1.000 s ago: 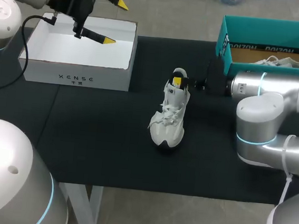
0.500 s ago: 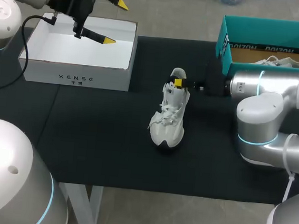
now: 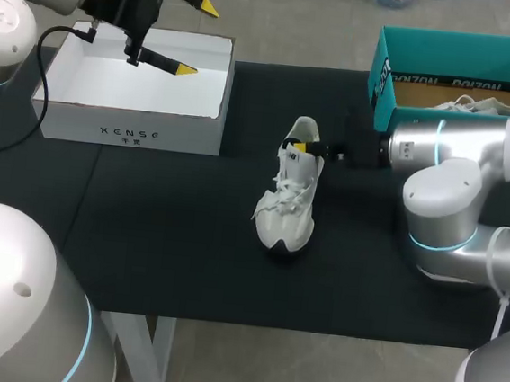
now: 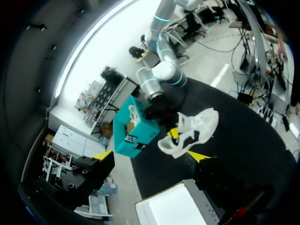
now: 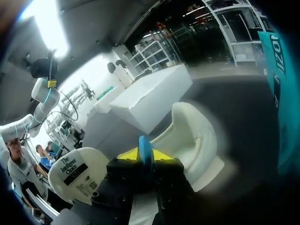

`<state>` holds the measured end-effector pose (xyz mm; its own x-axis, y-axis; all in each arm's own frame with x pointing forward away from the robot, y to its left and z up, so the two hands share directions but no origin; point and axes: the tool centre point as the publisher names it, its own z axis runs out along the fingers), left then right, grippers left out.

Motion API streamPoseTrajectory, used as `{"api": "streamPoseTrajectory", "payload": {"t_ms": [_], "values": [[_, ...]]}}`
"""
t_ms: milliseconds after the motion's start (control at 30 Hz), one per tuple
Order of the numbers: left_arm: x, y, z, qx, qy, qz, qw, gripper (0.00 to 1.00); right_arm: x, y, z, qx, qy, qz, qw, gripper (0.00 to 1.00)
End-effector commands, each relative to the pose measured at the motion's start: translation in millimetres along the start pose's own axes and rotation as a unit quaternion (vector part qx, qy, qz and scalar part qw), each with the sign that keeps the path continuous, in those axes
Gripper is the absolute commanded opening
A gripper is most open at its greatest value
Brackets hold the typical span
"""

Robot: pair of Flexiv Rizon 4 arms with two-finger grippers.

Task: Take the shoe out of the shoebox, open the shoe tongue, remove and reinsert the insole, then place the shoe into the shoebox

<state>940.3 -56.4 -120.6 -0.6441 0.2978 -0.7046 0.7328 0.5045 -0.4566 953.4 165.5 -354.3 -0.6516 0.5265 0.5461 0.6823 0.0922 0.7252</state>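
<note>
A robotics lab, to judge by the bench; two silver jointed arms, the left arm [image 3: 10, 14] and the right arm [image 3: 453, 201], each with a lit blue ring at its joints, stand at one black table [image 3: 160, 236]; a loose black cable [image 3: 32, 88] hangs from the left arm; on the table are only a white box [image 3: 134, 130], a teal box [image 3: 392, 78] and one white shoe [image 3: 288, 203].
</note>
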Motion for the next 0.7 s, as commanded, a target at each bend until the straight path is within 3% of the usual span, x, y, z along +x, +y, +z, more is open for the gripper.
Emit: {"api": "streamPoseTrajectory", "payload": {"t_ms": [33,700], "values": [[0.3,-0.2,0.4,-0.001,0.000,0.000,1.000,1.00,1.6,6.5,1.7,0.006,-0.005,-0.005,1.000,1.00],[0.3,-0.2,0.4,-0.001,0.000,0.000,1.000,1.00,4.0,21.1,3.9,0.022,-0.007,-0.028,0.999,1.00]]}}
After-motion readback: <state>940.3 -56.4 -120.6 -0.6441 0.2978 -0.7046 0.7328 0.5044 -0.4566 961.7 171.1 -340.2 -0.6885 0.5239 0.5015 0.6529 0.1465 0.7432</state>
